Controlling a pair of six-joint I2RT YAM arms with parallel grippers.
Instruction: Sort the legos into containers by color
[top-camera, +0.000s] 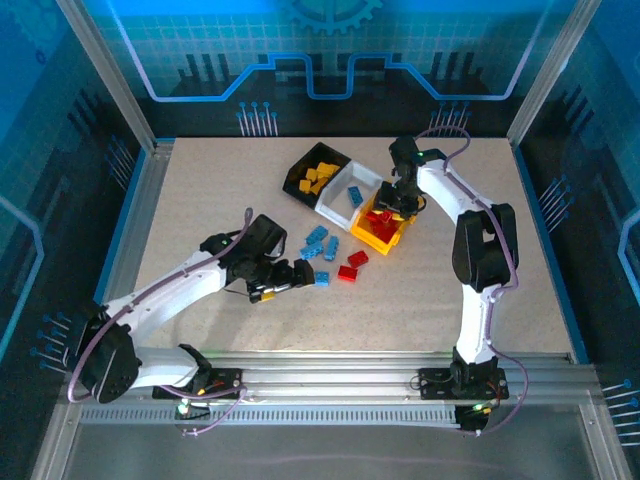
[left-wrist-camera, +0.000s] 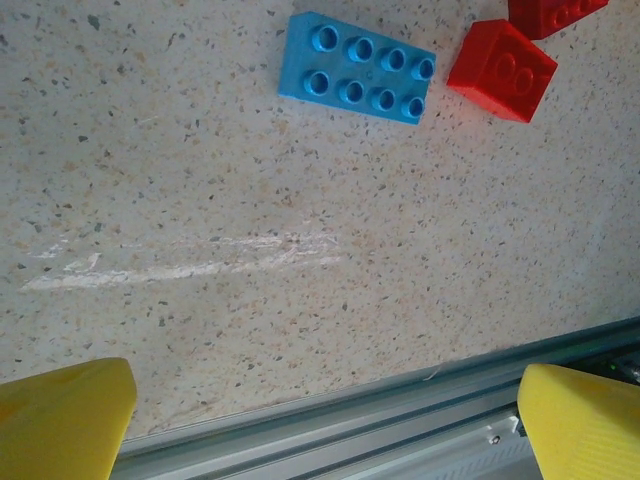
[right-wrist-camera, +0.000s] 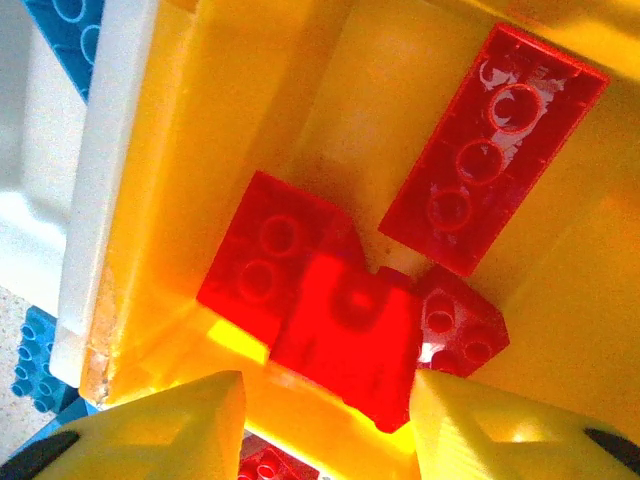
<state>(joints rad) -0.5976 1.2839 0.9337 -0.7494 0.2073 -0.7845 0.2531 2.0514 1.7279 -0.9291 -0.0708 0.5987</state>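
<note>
The right gripper (top-camera: 385, 208) hangs over the yellow bin (top-camera: 378, 240), the end one of three bins joined in a row on the table (top-camera: 200, 190). Its wrist camera looks down into that bin (right-wrist-camera: 170, 180). There the gripper (right-wrist-camera: 328, 390) has its fingers (right-wrist-camera: 160, 425) parted, and a red brick (right-wrist-camera: 345, 335) sits between them. A bright gap shows on the brick's left side, so it is not pinched. I cannot tell whether it touches the other finger. Close around it on the bin floor lie a long brick (right-wrist-camera: 495, 150) and two small ones, all red. This view also catches the white bin (right-wrist-camera: 110, 150) just beside, with a bit of blue inside at the top corner.

The left gripper (top-camera: 298, 272) hangs well above the table, nearer the arm bases. In its wrist view the gripper (left-wrist-camera: 325, 390) is released, its fingertips far apart at the bottom corners with bare speckled tabletop between them. Ahead of them, well apart, a blue brick (left-wrist-camera: 358, 67) with eight studs lies flat beside two red ones (left-wrist-camera: 502, 68).

From above the whole sort is laid out. The black bin (top-camera: 292, 180) holds yellow bricks (top-camera: 322, 172). The white bin (top-camera: 330, 212) holds a blue one. Loose blues (top-camera: 315, 242) and loose reds (top-camera: 353, 265) lie on the table between the left gripper and the bins.
</note>
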